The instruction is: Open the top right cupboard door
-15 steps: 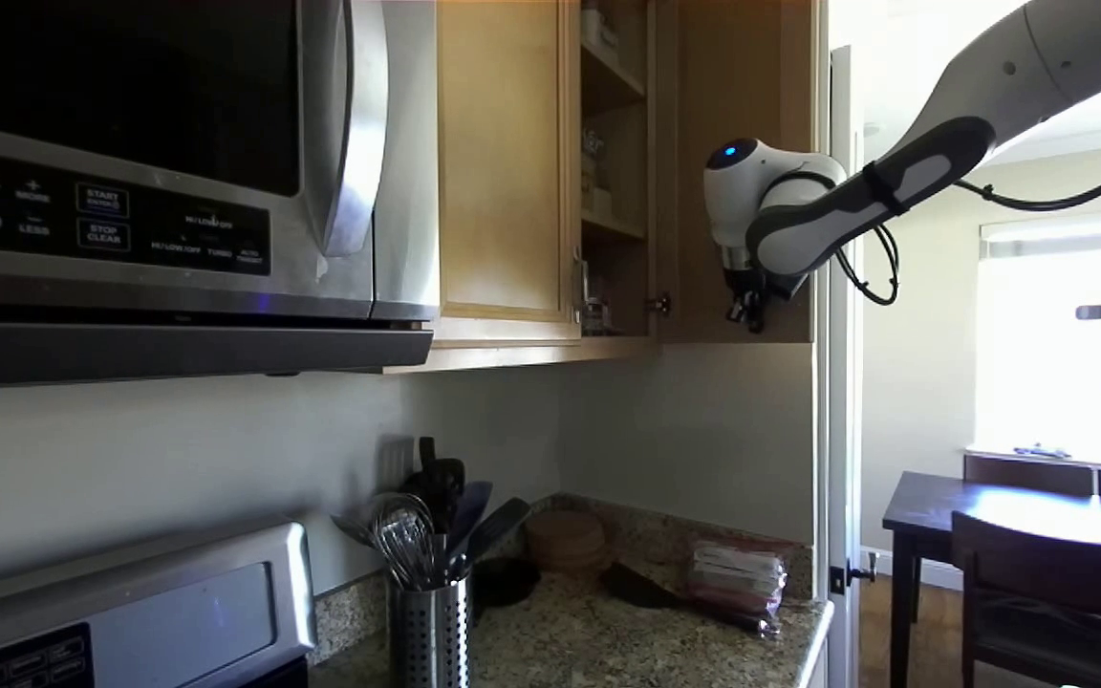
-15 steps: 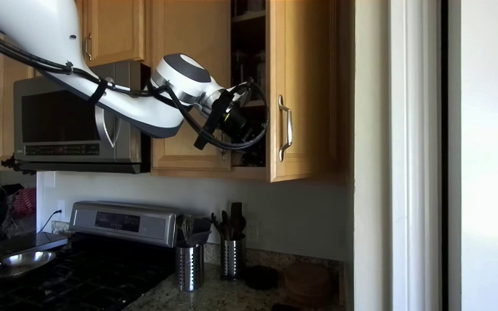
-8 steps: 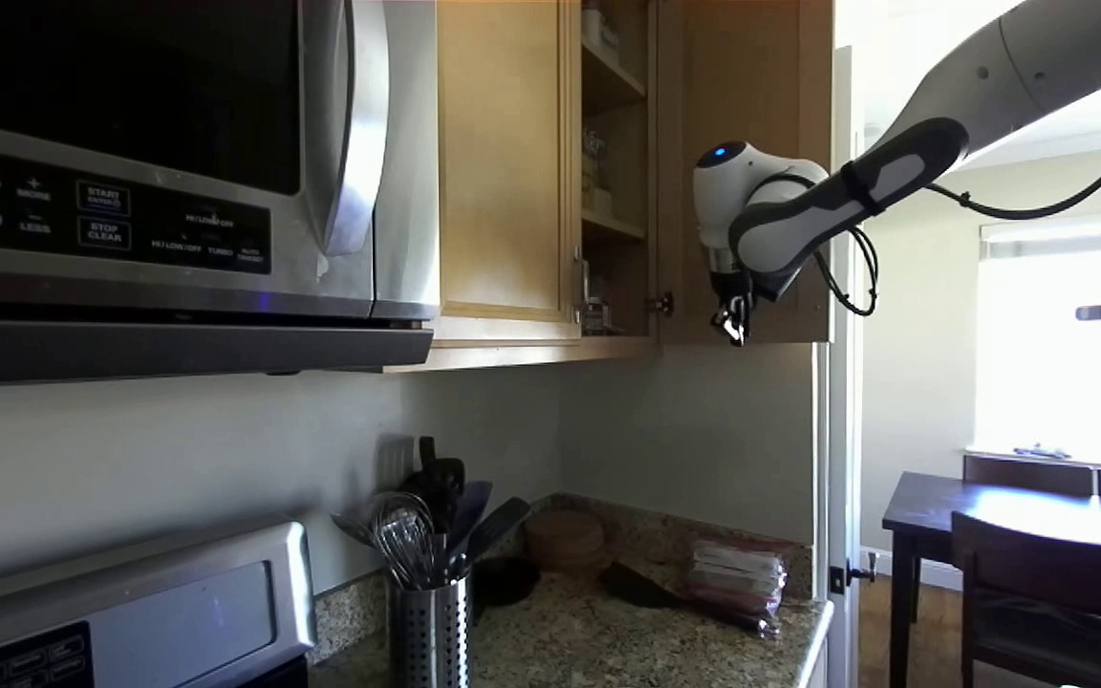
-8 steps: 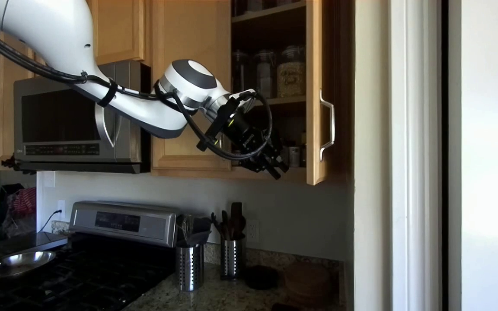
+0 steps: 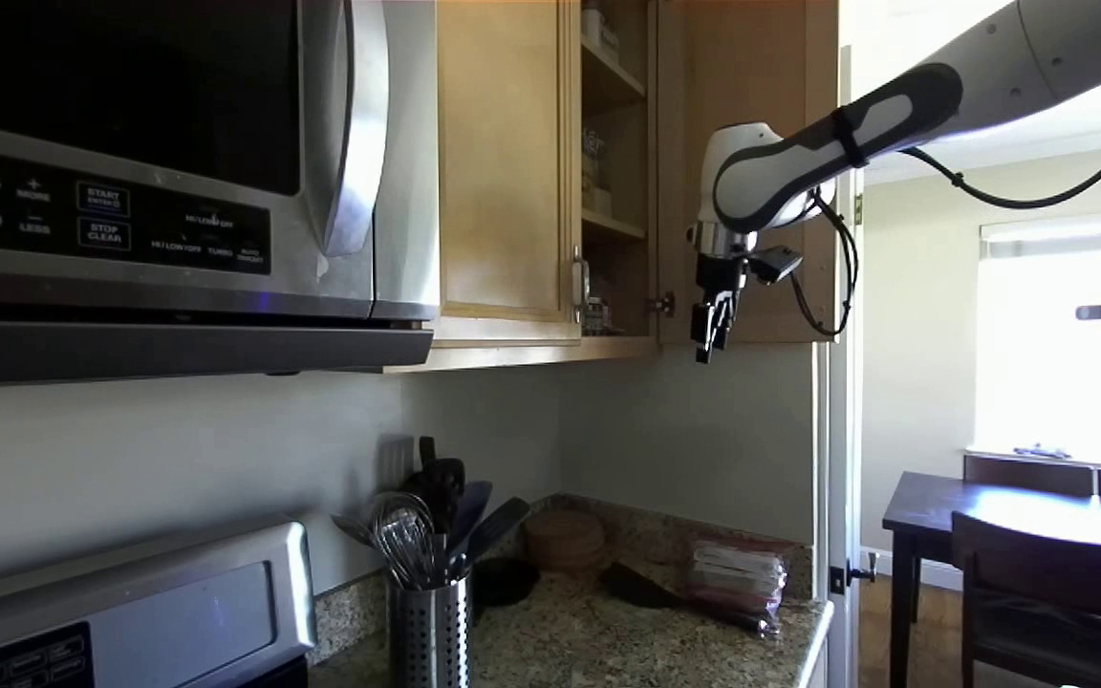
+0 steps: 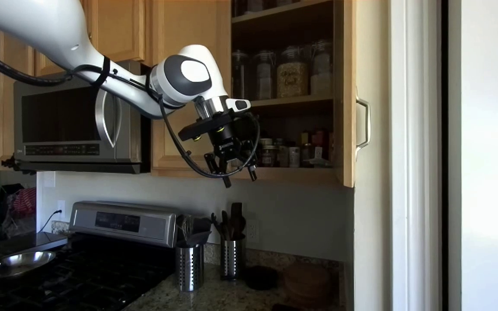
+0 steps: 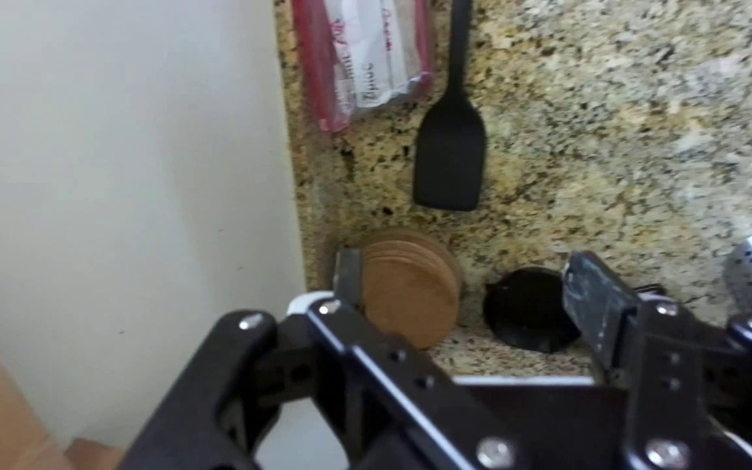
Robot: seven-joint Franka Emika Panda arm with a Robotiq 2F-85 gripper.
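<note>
In an exterior view, I see the cupboard door wide open behind the gripper; in an exterior view, its handle is far from it. In the wrist view, the fingers are spread above the worktop.

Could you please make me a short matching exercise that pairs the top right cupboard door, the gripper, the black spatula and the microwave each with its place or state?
Column one
1. Top right cupboard door
2. Gripper
3. Black spatula
4. Microwave

Column two
A. Lying on the granite countertop
B. Above the stove
C. Jaws apart, gripping nothing
D. Standing open, with shelves showing

Right pairs: 1-D, 2-C, 3-A, 4-B
</note>
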